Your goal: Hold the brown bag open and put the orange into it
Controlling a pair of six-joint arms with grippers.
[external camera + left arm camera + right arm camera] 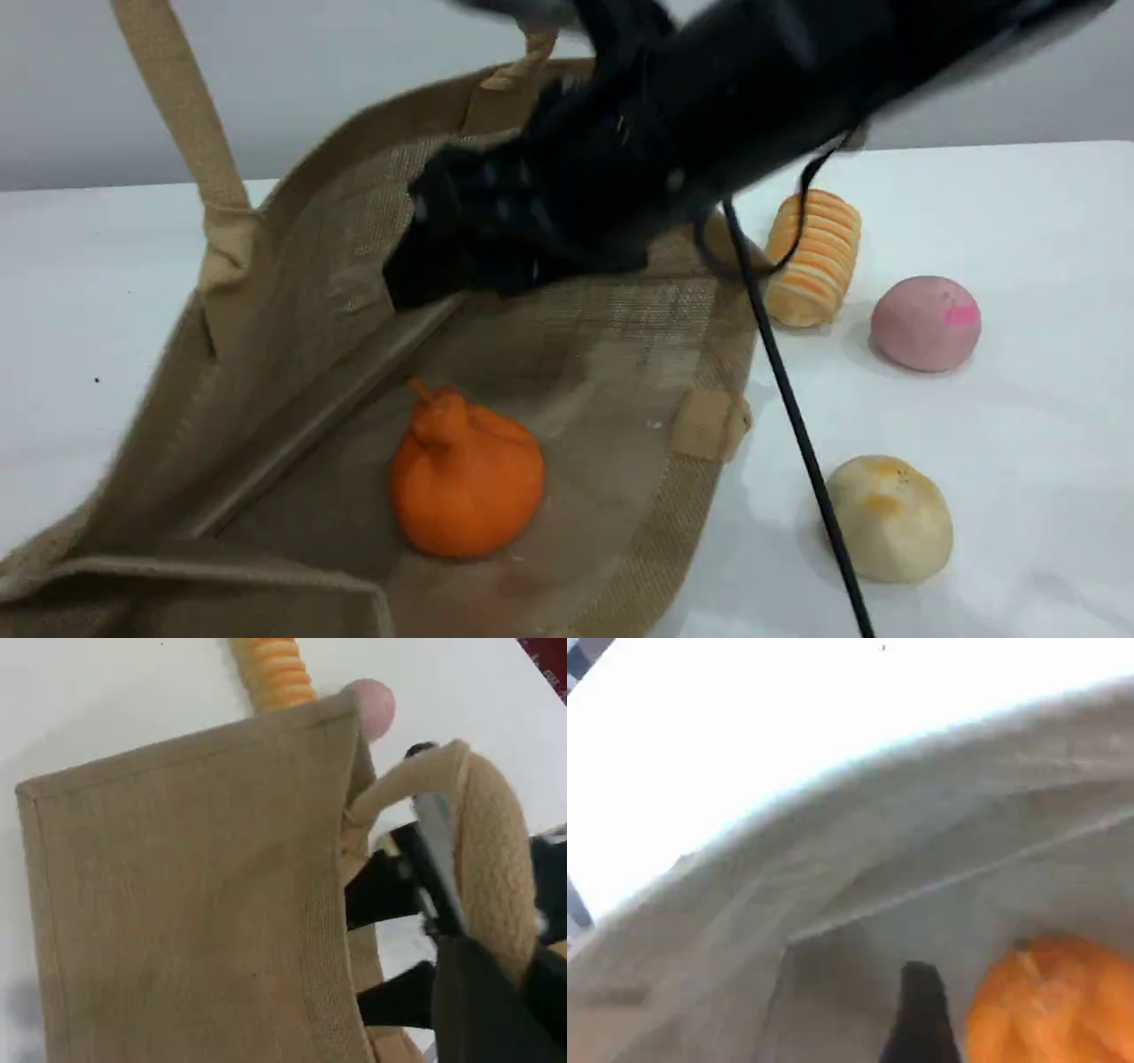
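The brown bag (pixel 292 266) lies on its side with its mouth held wide towards the camera. One handle (pixel 182 106) is pulled up out of the top of the scene view. In the left wrist view that handle (pixel 496 842) loops over my left gripper's finger (pixel 438 868), which is shut on it. The orange (pixel 465 483) rests loose on the bag's lower inner wall. My right gripper (pixel 416 248), a blurred black shape, is inside the bag's mouth above the orange, with its jaws spread and nothing between them. One fingertip (pixel 921 1005) shows beside the orange (pixel 1054 1010).
On the white table right of the bag lie a ridged orange-and-cream bread roll (pixel 815 257), a pink ball (pixel 926 323) and a cream bun (pixel 890 518). A black cable (pixel 797 416) hangs from the right arm across the bag's right edge.
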